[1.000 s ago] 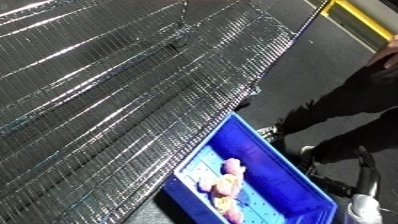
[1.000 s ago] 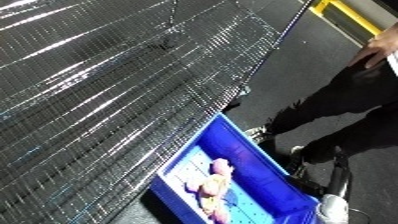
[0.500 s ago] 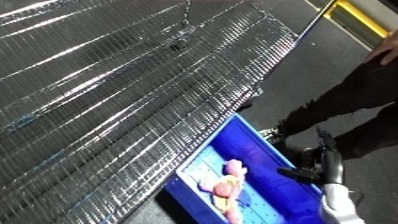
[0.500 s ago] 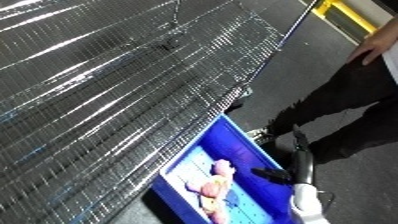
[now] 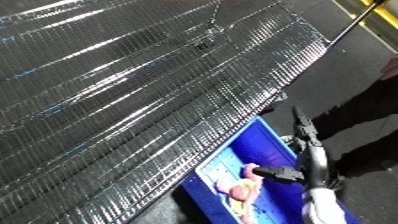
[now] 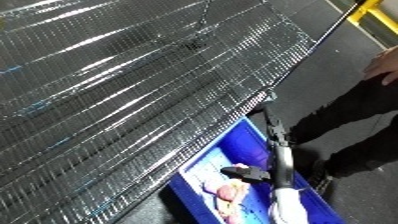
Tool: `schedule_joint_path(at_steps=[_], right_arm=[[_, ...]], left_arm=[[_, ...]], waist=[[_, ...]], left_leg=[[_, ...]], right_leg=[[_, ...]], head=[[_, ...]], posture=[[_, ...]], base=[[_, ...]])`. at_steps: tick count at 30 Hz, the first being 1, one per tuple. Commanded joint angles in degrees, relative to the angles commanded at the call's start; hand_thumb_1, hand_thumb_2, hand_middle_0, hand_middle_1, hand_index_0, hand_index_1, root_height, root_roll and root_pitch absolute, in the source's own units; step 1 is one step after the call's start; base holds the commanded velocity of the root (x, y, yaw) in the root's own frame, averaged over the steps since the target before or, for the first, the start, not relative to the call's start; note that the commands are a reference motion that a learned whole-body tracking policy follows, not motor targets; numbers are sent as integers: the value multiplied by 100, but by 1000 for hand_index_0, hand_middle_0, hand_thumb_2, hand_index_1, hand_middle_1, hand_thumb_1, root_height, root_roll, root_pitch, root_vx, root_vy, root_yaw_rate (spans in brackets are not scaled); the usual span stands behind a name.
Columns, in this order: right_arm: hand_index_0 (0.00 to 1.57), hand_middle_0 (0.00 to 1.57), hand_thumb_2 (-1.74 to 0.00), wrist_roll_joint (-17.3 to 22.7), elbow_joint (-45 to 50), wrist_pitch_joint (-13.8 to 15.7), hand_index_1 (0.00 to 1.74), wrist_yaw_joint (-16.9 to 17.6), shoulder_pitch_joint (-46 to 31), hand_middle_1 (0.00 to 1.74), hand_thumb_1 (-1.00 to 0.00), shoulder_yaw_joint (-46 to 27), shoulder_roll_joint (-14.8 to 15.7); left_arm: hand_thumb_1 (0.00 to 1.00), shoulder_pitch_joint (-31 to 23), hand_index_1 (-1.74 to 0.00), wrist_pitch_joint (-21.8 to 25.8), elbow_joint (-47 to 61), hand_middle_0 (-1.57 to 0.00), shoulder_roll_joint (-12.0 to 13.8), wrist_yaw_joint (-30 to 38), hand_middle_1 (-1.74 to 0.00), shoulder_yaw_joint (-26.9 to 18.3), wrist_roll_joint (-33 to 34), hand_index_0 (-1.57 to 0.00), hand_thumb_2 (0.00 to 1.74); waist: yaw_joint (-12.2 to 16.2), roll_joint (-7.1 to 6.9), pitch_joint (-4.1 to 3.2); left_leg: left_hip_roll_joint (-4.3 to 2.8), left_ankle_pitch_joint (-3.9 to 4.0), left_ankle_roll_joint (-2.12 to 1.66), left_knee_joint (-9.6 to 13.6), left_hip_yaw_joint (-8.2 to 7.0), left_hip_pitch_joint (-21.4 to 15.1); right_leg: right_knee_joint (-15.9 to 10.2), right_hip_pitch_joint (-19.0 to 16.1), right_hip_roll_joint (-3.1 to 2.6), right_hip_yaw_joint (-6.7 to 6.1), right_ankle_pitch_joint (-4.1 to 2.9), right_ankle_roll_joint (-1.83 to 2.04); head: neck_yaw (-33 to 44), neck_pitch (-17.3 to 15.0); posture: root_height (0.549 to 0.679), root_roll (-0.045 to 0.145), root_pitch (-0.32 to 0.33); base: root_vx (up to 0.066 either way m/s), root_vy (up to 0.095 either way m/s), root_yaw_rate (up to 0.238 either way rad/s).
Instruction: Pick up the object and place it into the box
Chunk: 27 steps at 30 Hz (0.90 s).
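A: Right hand (image 5: 306, 150) status?

B: Lower right of the frame, over the blue bin (image 5: 226, 160). Fingers straight, reaching up toward the bin's far end; thumb sticks out to the left over the bin's inside. Nothing in it, released.

A: Touching anything?

B: Can't tell if the thumb tip touches the pink object (image 5: 242, 186). In the left eye view the tip sits just beside its upper end; in the right eye view it's just above it.

A: Where's the object?

B: Inside the bin, on the bin floor, lower centre of the frame. Pink with some yellow near the bottom edge. It's blurred, so I can't say what it is.

A: Left hand?

B: Not in any view.

A: Rest of the scene?

B: The wire mesh surface (image 5: 133, 90) fills the upper left and centre, and the bin sits against its lower-right edge. Dark floor (image 6: 320, 65) at upper right.

A: Change from 0.5 s ago?

B: The hand has come further into the frame and up over the bin; earlier it was at the bin's right edge, lower down. The object is in the same place in the bin. The camera has shifted a bit too.
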State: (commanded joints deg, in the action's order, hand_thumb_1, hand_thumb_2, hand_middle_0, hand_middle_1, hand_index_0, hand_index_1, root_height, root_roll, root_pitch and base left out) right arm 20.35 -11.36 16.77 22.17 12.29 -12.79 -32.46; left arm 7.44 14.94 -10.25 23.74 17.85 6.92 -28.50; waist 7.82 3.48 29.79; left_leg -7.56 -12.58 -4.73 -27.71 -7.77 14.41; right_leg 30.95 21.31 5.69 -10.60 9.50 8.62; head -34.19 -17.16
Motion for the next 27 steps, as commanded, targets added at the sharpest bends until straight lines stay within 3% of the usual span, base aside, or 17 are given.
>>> schedule_joint_path(at_steps=[7, 8, 13, 17, 21, 27], right_arm=[[0, 0, 0, -47, 485, 9, 0, -27, 402, 0, 0, 368, 122], [0, 0, 0, -51, 535, 5, 0, -38, 458, 0, 0, 423, 130], [0, 0, 0, -103, 751, -60, 0, -99, 837, 0, 0, 844, 225], [0, 0, 0, -94, 788, -104, 0, -134, 1012, 0, 0, 1161, 471], [0, 0, 0, -97, 806, -165, 0, -269, 985, 0, 0, 1401, 722], [0, 0, 0, -300, 810, -304, 0, -401, 1013, 0, 0, 1560, 747]], left_arm=[[1000, 28, -1740, -19, 120, -1570, -50, 37, -1740, 11, 54, -1570, 1740], [1000, 31, -1740, -23, 128, -1570, -58, 36, -1740, 24, 59, -1570, 1740], [1000, 105, -1740, -61, 143, -1570, -143, 56, -1740, 95, 104, -1570, 1740], [1000, 154, -1740, -86, 159, -1570, -262, 66, -1740, 120, 26, -1570, 1740], [1000, 213, -1740, -94, 211, -1570, -319, 60, -1740, 112, -21, -1570, 1740], [1000, 289, -1740, -195, 191, -1570, -330, 63, -1740, 77, 93, -1570, 1740]], waist=[[-167, -18, 0], [-187, -18, 0], [-339, -11, 0], [-437, 0, 0], [-496, -2, 0], [-554, -11, 0]], left_leg=[[36, 55, -1, 27, 93, 17], [41, 58, -2, 18, 106, 25], [71, 66, -5, -21, 183, 43], [88, 97, -3, 6, 235, 40], [102, 119, -2, 43, 284, 11], [131, 133, -8, 37, 371, -7]], right_leg=[[48, -20, 13, 57, 43, -11], [64, -17, 14, 61, 57, -13], [175, -16, 15, 104, 161, -28], [222, -29, 23, 137, 236, -33], [264, -74, 44, 172, 304, -37], [339, -101, 61, 213, 385, -36]], head=[[650, 30], [1062, 49], [1830, 82], [2298, 270], [2652, 262], [3169, 302]], posture=[[657, 48, 28], [657, 48, 28], [656, 51, 27], [656, 52, 28], [655, 53, 25], [654, 55, 19]], base=[[14, -17, 102], [20, -6, 107], [26, -19, 130], [26, -13, 104], [16, -5, 92], [2, -21, 96]])
